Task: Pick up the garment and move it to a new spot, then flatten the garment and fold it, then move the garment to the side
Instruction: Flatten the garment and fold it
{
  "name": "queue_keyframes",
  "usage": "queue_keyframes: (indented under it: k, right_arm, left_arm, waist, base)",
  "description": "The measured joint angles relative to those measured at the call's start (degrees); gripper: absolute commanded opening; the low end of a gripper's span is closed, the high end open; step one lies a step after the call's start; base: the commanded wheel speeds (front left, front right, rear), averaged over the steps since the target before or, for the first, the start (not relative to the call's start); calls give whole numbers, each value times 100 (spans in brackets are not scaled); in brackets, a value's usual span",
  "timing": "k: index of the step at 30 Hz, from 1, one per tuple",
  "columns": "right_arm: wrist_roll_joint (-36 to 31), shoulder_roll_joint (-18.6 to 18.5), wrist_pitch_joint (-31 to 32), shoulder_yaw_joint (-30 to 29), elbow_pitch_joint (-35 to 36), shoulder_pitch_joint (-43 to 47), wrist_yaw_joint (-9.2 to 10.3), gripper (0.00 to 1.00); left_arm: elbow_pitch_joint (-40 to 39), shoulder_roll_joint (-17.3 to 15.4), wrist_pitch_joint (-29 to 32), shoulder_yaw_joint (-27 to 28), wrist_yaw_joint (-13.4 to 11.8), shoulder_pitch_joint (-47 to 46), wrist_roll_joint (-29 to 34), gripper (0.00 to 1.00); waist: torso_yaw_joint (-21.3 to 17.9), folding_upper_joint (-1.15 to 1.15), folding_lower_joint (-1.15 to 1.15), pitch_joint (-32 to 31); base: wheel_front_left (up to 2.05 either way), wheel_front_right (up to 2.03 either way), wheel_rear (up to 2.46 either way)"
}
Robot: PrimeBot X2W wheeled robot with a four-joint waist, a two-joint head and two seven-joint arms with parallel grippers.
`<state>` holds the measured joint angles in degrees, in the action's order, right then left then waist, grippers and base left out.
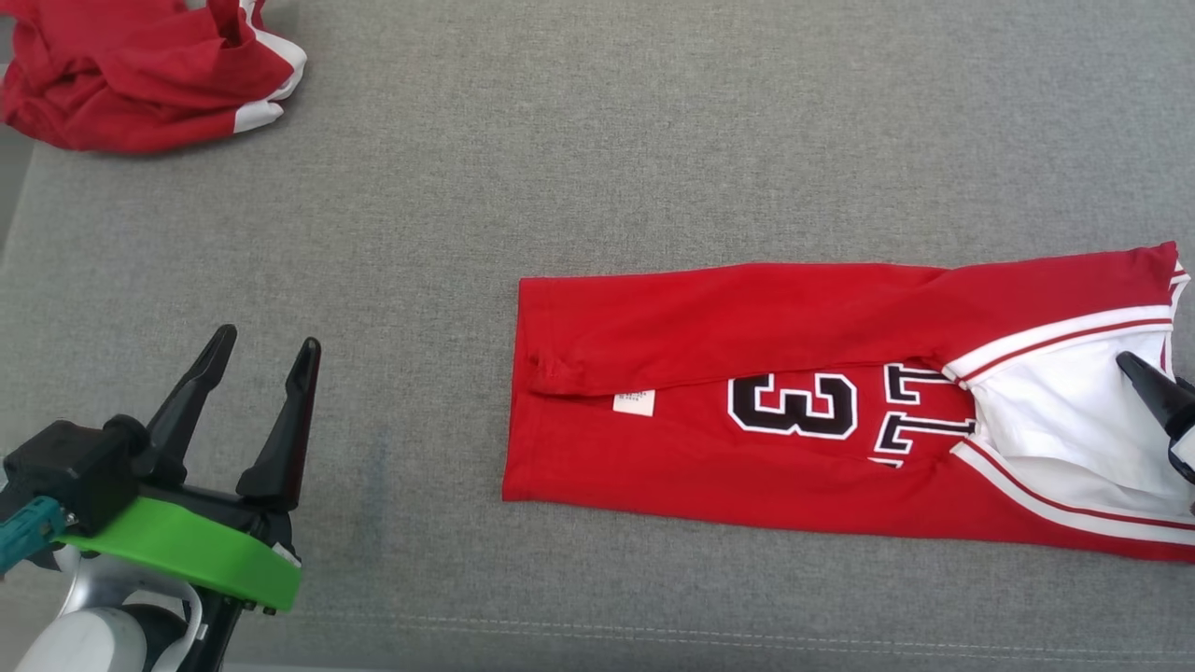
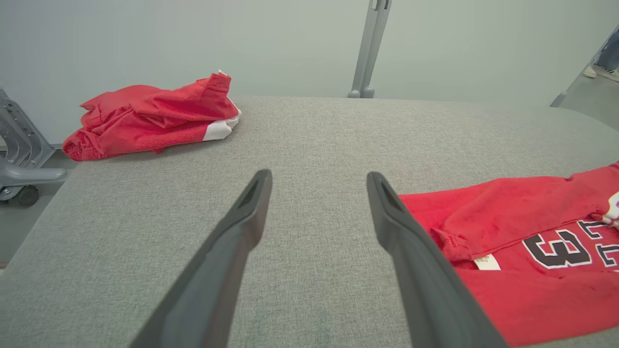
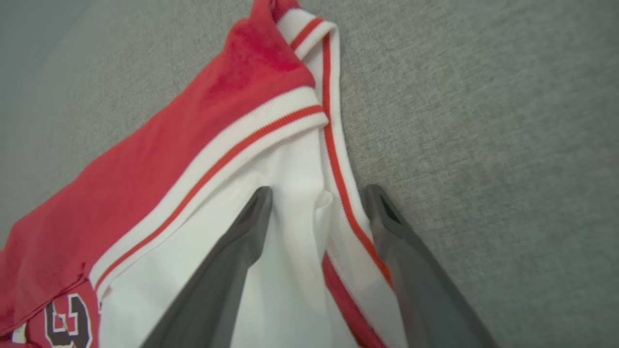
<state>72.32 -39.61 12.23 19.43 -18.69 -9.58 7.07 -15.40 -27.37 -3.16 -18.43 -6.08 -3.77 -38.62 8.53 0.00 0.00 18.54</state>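
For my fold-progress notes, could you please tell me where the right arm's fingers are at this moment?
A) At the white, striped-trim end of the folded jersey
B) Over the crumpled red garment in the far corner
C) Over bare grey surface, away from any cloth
A: the right arm's fingers stand open astride the white-and-red trim at the white end of the folded jersey.

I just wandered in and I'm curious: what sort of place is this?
Likely a test lab rather than a home: a grey cloth-covered table holds a half-folded red jersey and a crumpled red garment, with a plain wall and a metal stand behind.
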Motion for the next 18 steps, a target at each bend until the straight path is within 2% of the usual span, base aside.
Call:
queue_keyframes:
  k: [3, 4, 5, 6, 7, 10, 13, 18]
  right_arm:
    - [63, 8, 53, -26, -99, -7, 0, 100]
    - [101, 22, 65, -35, -135, -25, -1, 84]
    - [101, 22, 65, -35, -135, -25, -1, 47]
    - [158, 57, 67, -65, -181, -51, -8, 29]
    - [197, 83, 68, -87, -197, -59, -8, 0]
    - [256, 129, 93, -108, -224, -105, -33, 0]
    - [433, 300, 149, -165, -234, -224, -153, 0]
    - [713, 342, 254, -331, -270, -287, -301, 0]
  left_arm:
    - [-43, 18, -20, 22, -1, 68, 0, 100]
    - [-47, 18, -41, 38, -3, 88, 0, 100]
    - [-47, 18, -41, 38, -3, 88, 0, 100]
    - [-68, 18, -49, 60, -3, 96, 0, 100]
    - [-91, 18, -49, 77, -3, 104, 0, 100]
    - [-163, 14, -51, 141, -4, 154, 0, 100]
    - [-188, 11, -51, 152, -4, 167, 0, 100]
    - [-211, 11, -73, 272, -5, 174, 0, 100]
  waist:
    - [42, 0, 0, -16]
    - [42, 0, 0, -15]
    - [42, 0, 0, -15]
    - [39, 0, 0, -9]
    - [36, 0, 0, -5]
    - [17, 0, 0, 10]
    - [-33, 0, 0, 31]
    - [-145, 0, 0, 24]
  base:
    - [0, 0, 0]
    - [0, 0, 0]
    - [0, 0, 0]
    - [0, 0, 0]
    - [0, 0, 0]
    - [0, 0, 0]
    - [0, 0, 0]
    - [0, 0, 0]
